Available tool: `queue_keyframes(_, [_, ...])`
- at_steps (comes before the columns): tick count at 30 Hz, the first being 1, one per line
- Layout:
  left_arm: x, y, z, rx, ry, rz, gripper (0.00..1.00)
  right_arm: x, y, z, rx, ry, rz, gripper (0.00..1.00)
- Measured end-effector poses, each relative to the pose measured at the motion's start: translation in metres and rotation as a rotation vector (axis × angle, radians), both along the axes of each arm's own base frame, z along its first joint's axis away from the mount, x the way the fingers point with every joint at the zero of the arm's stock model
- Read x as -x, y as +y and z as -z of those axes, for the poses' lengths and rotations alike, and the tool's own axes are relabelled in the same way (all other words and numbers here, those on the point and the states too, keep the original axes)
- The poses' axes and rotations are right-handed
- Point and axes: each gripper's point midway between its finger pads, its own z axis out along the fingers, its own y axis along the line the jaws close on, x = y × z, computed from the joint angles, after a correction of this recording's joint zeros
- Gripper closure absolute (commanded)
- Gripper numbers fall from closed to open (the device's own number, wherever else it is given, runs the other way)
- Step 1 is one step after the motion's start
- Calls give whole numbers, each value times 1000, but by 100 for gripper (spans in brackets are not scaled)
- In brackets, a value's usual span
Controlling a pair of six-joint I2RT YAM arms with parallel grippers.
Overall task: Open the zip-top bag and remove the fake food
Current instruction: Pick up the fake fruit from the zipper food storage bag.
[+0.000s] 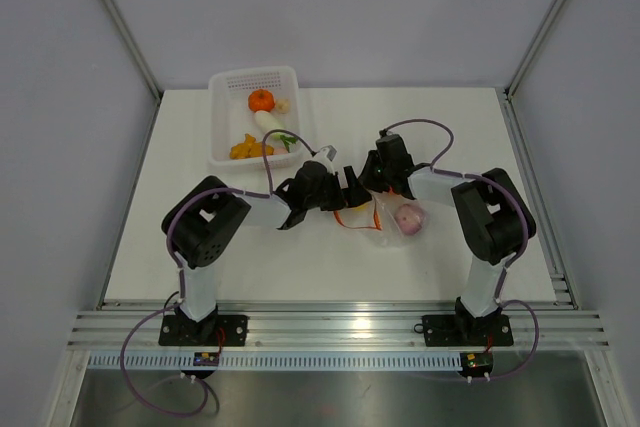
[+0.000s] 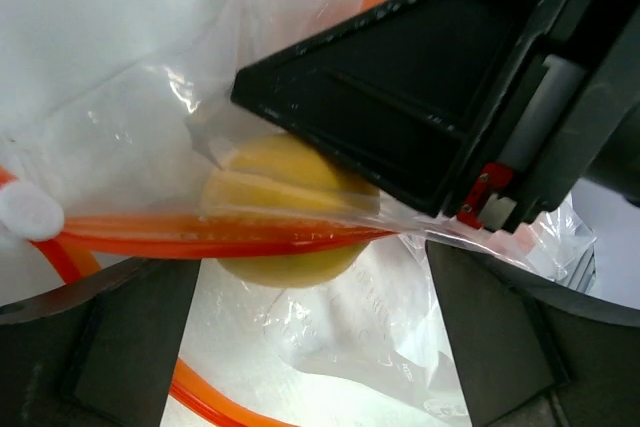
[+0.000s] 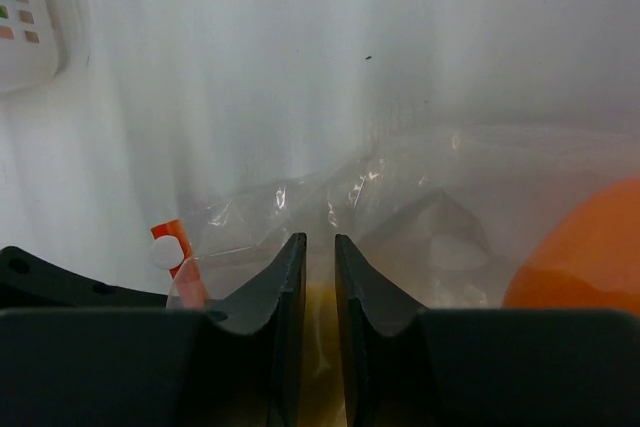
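**Bag open, about half emptied – three pieces left inside**

- The zip-top bag lies flat on the table, toward the arms and to the right of the white basket, well apart from it.
- The red-orange zipper strip shows as two separate runs, one straight and one curling away, so I judge the mouth unsealed. The opening step looks done.
- Inside the film: a yellow piece right behind the strip, a pink onion and an orange ball.
- In the basket: a tangerine, a white radish and some yellow-orange bits. I read those as already removed.
- Right gripper is at the bag's edge on the side facing the basket. Its jaws are nearly together with only a slim gap, and film is bunched around the tips. I cannot tell if it has film pinched or is merely against it.
- Left gripper is spread wide and holds nothing. It sits on the basket side of the bag, fingers straddling the strip and the yellow piece.

Left to do: the yellow piece looks the obvious next grab, then the onion and the ball.
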Motion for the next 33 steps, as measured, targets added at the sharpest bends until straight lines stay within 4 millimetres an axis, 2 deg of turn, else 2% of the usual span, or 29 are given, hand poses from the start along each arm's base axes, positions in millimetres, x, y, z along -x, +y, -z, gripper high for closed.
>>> queue_keyframes(16, [-5,2,4,-97,-29,-7,4,5,8,1,-60,43,-9,81])
queue_keyframes(21, [-10,-5,7,-149,-40,5,10,1,2,0,-71,47,14,82])
queue_keyframes(26, [-15,-9,9,-212,-50,1,11,-4,-4,-1,-81,45,37,85])
queue_keyframes(30, [-17,-6,14,-307,-63,-15,18,-6,-5,-2,-89,46,47,89])
queue_keyframes(33, [-17,-5,17,-364,-69,-21,29,-6,-5,-2,-94,48,50,89])
